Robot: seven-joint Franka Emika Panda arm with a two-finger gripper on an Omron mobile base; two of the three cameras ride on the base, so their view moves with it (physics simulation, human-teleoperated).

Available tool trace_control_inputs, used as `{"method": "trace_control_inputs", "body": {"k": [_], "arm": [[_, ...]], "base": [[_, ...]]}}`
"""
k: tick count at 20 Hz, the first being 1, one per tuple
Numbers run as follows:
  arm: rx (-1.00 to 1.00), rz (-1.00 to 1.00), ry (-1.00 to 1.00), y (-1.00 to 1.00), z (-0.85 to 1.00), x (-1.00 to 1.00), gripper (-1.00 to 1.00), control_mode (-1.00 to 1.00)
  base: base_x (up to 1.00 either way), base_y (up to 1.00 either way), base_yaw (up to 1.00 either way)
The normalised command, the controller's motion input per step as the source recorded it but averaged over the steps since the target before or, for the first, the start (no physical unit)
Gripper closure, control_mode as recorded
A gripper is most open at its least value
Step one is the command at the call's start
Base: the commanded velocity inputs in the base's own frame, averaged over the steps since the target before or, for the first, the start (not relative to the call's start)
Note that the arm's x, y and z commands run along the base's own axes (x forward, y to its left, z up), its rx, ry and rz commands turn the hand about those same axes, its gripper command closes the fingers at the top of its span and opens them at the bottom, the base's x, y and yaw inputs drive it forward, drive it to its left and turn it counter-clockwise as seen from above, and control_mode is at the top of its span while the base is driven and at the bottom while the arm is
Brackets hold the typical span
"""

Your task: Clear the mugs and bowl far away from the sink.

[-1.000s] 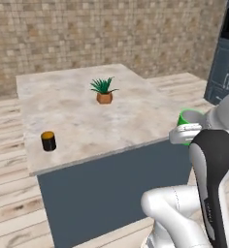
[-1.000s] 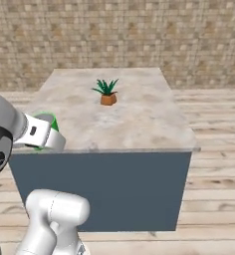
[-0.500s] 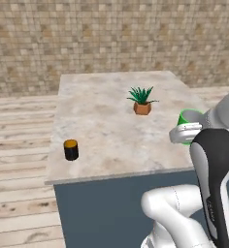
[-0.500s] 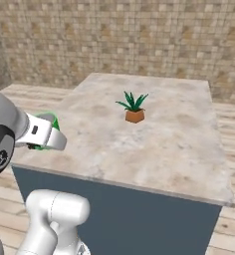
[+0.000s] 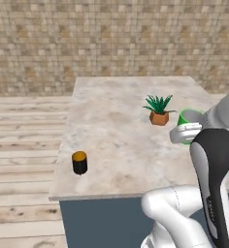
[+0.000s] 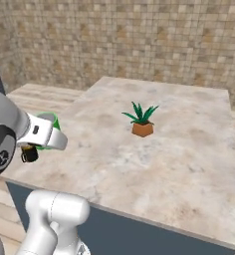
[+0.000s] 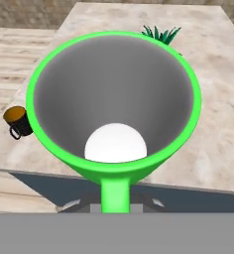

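A marble tabletop [image 5: 116, 121] fills the room. The pincer [image 7: 115, 201] grips the green mug [image 7: 114, 101] aloft near its edge; next, lower it beside the black mug [image 5: 79, 162].

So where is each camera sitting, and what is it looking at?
Left base view: behind the arm's left, facing the counter; white arm at lower right, green mug by the gripper.
Right base view: behind its right; arm at lower left.
Hand view: on the hand, looking into the held green mug.
Shared: the potted plant and black mug.
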Motion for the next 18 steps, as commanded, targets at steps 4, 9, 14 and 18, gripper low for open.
{"method": "trace_control_inputs", "body": {"k": [4, 9, 14, 18], "arm": [[0.00, 0.00, 0.00, 0.00, 0.00, 0.00, 1.00, 1.00], [0.00, 0.00, 0.00, 0.00, 0.00, 0.00, 1.00, 1.00], [0.00, 0.00, 0.00, 0.00, 0.00, 0.00, 1.00, 1.00], [0.00, 0.00, 0.02, 0.00, -0.06, 0.13, 1.00, -1.00]], "base": [[0.83, -0.35, -0.19], [0.75, -0.07, -0.44], [0.60, 0.00, -0.36], [0.45, 0.00, -0.10]]}}
